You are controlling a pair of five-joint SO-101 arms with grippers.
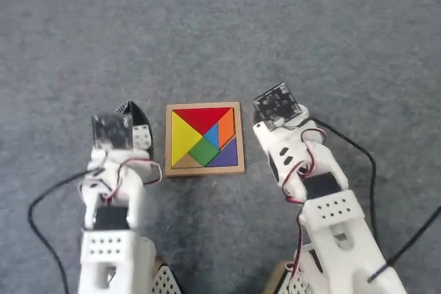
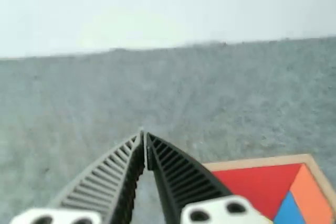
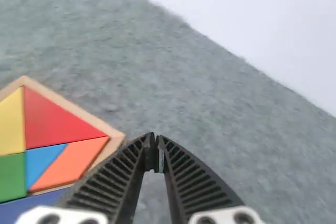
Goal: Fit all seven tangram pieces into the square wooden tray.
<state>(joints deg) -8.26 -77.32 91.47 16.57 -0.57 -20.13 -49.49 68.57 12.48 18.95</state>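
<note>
**Closest to the lens:** my own black ribbed fingers.
- Left gripper (image 2: 144, 141): fingers pressed together at the tips, nothing between them.
- Right gripper (image 3: 156, 148): likewise closed tip to tip, empty.

**Item under inspection:** the square wooden tray with a pale raised rim (image 1: 204, 105). It lies flat on the grey felt table cover (image 1: 324, 46), between my left arm (image 1: 110, 197) and my right arm (image 1: 313, 177).

**Contents, counted from the high view:**
- large red triangle (image 1: 203, 118)
- large yellow triangle (image 1: 180, 137)
- orange parallelogram (image 1: 227, 127)
- small blue triangle (image 1: 213, 135)
- green square (image 1: 203, 151)
- purple triangle (image 1: 225, 158)
- small tan triangle (image 1: 184, 162)

That makes seven pieces, all inside the rim, their edges meeting with no gap I can make out.

**Governing relation:** the tray sits inboard of both grippers, to the right of my left fingers and to the left of my right fingers. It is just beside each and touches neither. Both pairs of fingertips point past the tray's far corners toward the far side of the table, not at the tray. The tray is square, so it has no long axis, and its sides run roughly in line with my left arm only. The right fingertips are hidden under the wrist in the high view, but the right gripper is nearer.

**Judgement:** the task appears complete. Any coming move would be a withdrawal, and each arm should draw outward, away from the rim, so as not to nudge the tray.
</note>
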